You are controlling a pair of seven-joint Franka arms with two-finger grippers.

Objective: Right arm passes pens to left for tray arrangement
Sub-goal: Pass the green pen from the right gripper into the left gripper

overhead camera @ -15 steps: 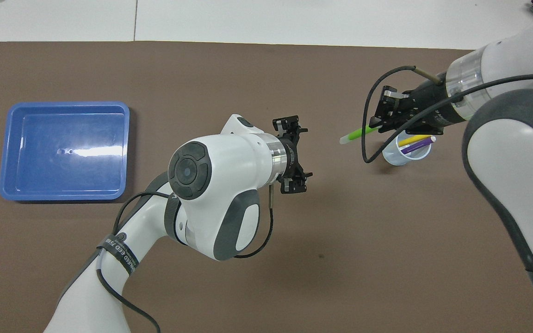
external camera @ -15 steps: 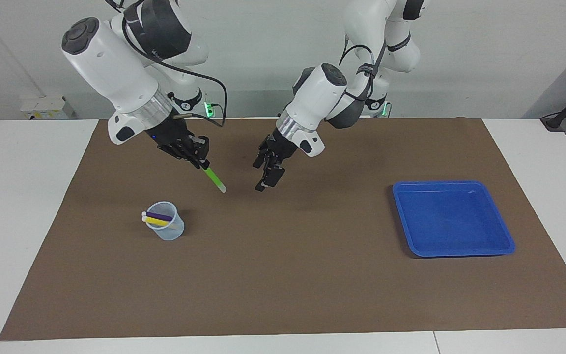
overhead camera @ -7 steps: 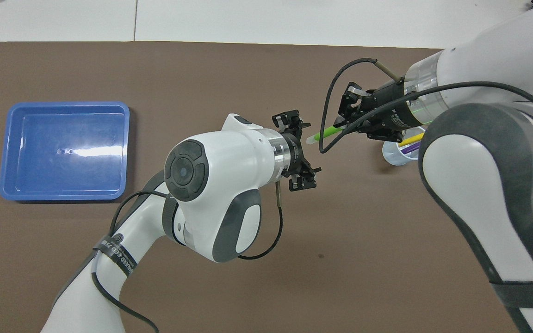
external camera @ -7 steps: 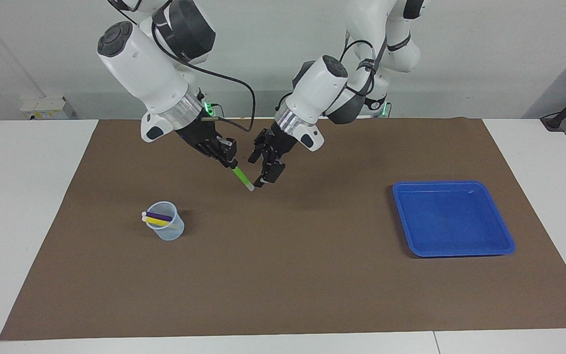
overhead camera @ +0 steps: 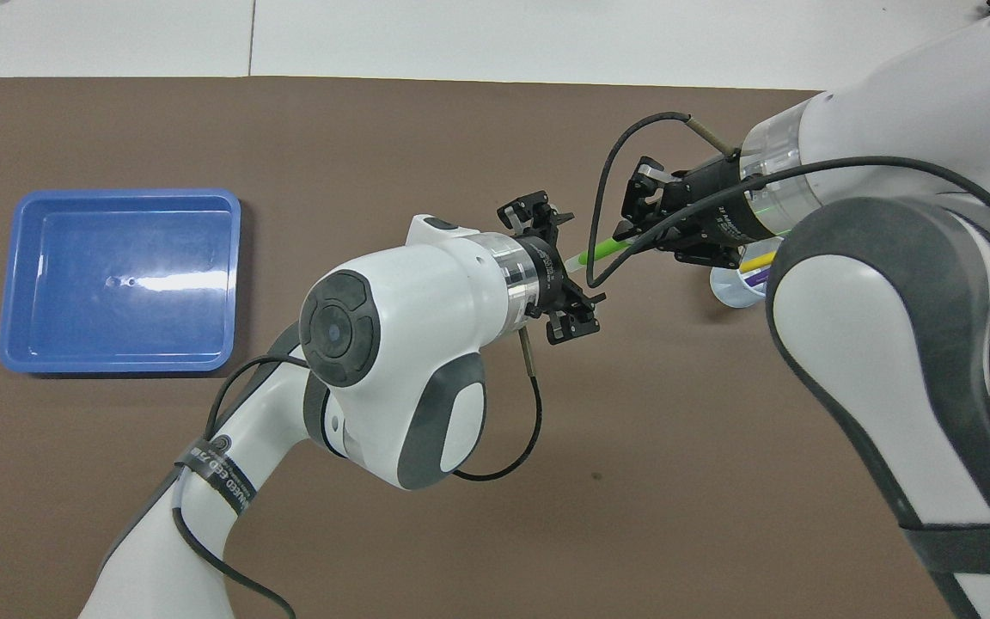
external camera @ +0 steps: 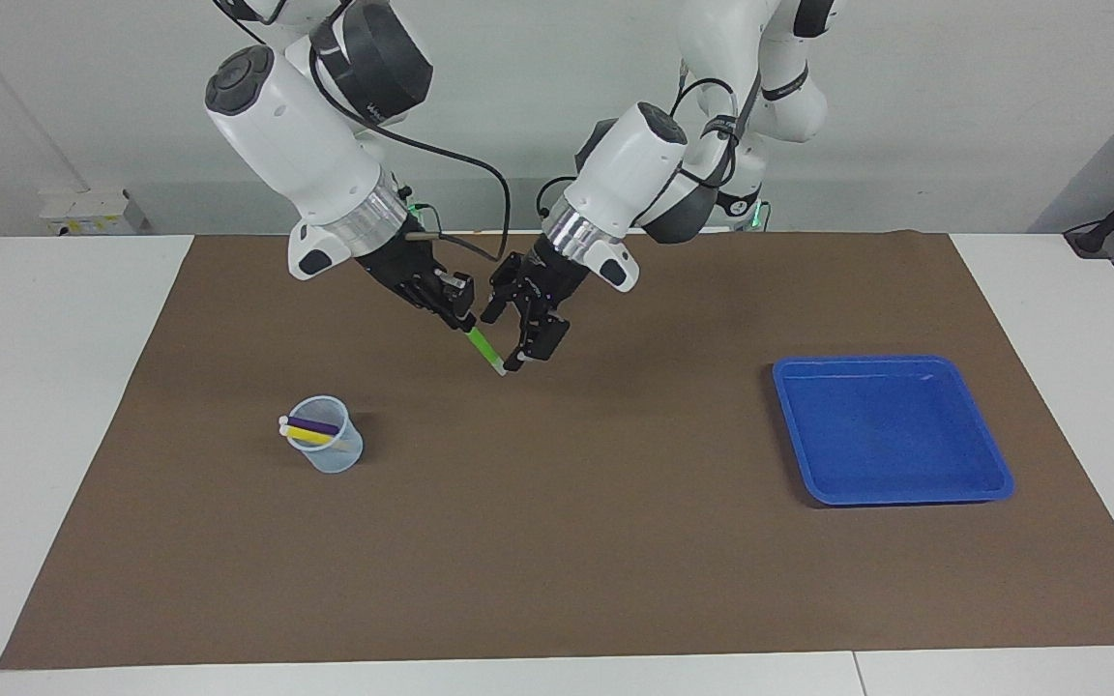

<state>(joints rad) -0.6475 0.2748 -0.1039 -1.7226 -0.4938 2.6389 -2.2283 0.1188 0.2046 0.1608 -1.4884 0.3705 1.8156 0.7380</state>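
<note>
1 green pen [external camera: 484, 349] in right claw [external camera: 461, 317] | 2 pens [external camera: 310, 430] in cup [external camera: 330, 450]

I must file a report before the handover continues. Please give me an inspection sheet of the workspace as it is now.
Surface: brown mat on a white table.
Job's things: green pen in the right hand, raised over the mat; yellow pen and purple pen in a translucent cup; blue tray toward the left arm's end, holding nothing.
Clutter: nothing seen.
Grippers: right hand shut on the green pen; left hand open, at the pen's whitish tip.
Cables: black cable looping off the right wrist; another under the left arm.
Surroundings: pale wall, a small box at its foot.
</note>
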